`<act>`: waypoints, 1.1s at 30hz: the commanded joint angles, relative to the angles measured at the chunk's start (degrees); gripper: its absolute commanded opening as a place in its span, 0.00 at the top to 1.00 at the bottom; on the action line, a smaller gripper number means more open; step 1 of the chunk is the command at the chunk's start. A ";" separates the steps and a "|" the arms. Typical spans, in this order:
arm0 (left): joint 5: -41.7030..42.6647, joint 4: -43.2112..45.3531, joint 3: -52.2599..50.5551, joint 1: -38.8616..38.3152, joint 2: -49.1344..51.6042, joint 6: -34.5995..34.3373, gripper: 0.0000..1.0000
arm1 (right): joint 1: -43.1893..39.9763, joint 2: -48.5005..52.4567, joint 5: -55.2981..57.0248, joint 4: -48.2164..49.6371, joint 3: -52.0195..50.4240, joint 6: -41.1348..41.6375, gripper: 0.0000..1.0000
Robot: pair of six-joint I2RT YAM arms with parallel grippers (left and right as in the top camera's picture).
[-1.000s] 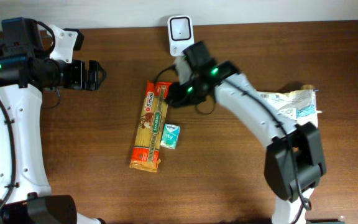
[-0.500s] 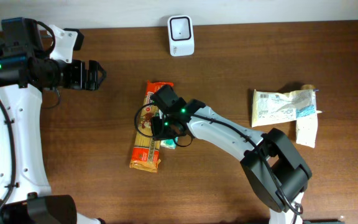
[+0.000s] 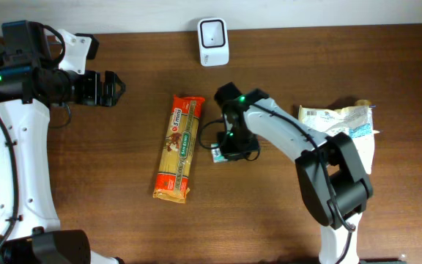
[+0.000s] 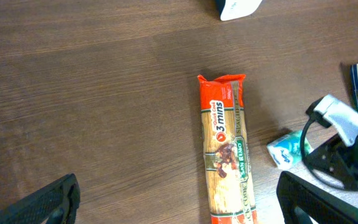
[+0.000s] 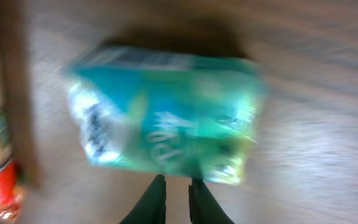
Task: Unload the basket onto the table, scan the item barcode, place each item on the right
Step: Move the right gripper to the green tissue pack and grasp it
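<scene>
A small teal packet (image 3: 217, 155) sits in the middle of the table, just right of a long orange pasta packet (image 3: 179, 147). My right gripper (image 3: 225, 151) is at the teal packet's right edge. In the right wrist view the blurred teal packet (image 5: 166, 118) fills the middle, and the right gripper (image 5: 176, 183) has its nearly closed tips on the packet's lower edge. The white scanner (image 3: 213, 31) stands at the back edge. At the far left, well away from both packets, my left gripper (image 3: 113, 88) is wide open and holds nothing. No barcode shows.
A crumpled white and tan bag (image 3: 335, 123) and a white sachet (image 3: 362, 152) lie at the right. The left wrist view shows the pasta packet (image 4: 229, 155), the teal packet (image 4: 288, 149) and the scanner's corner (image 4: 235, 7).
My right arm swung from near the scanner down onto the teal packet beside the pasta, closed, then shifted right; the teal packet moved right with it. The left arm stayed still.
</scene>
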 commanded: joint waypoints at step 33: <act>0.59 0.11 0.17 0.13 0.13 0.90 0.01 | -5.29 0.46 -10.16 13.20 -4.46 5.77 0.41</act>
